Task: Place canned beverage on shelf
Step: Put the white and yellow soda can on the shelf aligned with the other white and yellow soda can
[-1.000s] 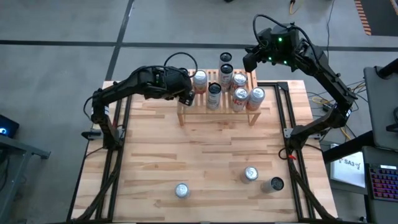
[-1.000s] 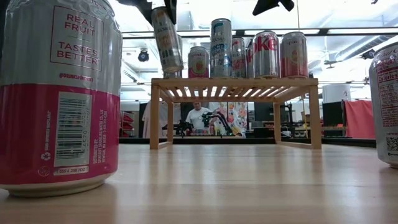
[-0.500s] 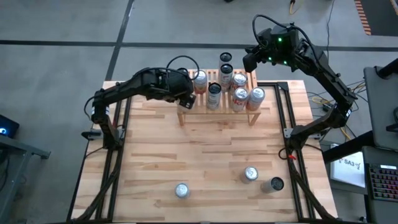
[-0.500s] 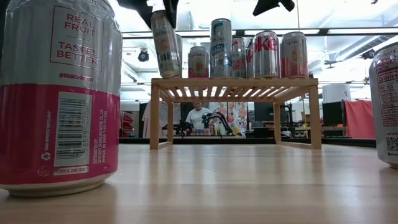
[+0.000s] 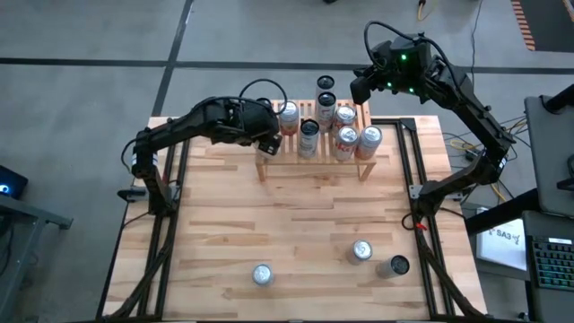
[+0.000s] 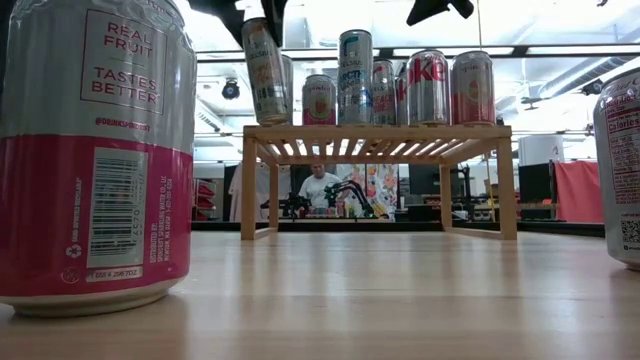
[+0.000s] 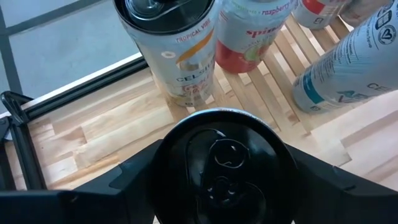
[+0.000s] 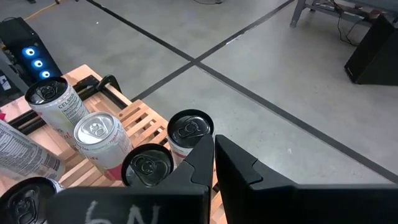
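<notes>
Since the earlier frame: the held can (image 6: pixel 264 70) tilts slightly less and has edged toward the shelf (image 6: pixel 375 134); all else unchanged.

Left fingers (image 7: pixel 124 171): clamped on either side of the can, near its top, lid facing the wrist camera.

Left gripper (image 5: pixel 266 132): over the left end of the shelf, can held with its bottom edge on the slats, leaning, not yet set upright.

Can, handling (judged): thin metal wall, smooth and slippery, dents under hard squeeze; probably full, so moderately heavy. Best held across the body just below the top rim, as now, and brought upright before release.

Shelf: small slatted wooden rack at the far edge of the tabletop (image 5: pixel 305 224). Stock: eight upright cans (image 5: pixel 346 137), grouped from its left to its right end; the nearest of them stands just beside the held can.

Right gripper (image 5: pixel 360 87): pinched shut, empty, hanging beyond the shelf's far right corner, waiting.

Remaining stock: three cans (image 5: pixel 361 252) on the tabletop, well apart from the shelf, toward the near edge.
</notes>
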Motion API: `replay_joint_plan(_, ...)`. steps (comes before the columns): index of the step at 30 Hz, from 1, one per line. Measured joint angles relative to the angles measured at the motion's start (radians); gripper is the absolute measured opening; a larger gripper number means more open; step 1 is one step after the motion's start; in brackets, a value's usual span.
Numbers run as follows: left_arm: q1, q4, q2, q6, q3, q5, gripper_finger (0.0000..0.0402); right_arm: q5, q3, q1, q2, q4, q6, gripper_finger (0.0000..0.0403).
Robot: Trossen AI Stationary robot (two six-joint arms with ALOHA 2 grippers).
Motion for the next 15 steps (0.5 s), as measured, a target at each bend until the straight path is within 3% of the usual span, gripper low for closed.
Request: replay_joint_plan(15,0.0,0.0,0.0,0.0,-0.004,0.001,0.0258,0.0,0.0,0.0,0.0,-0.005,0.006,0.0009)
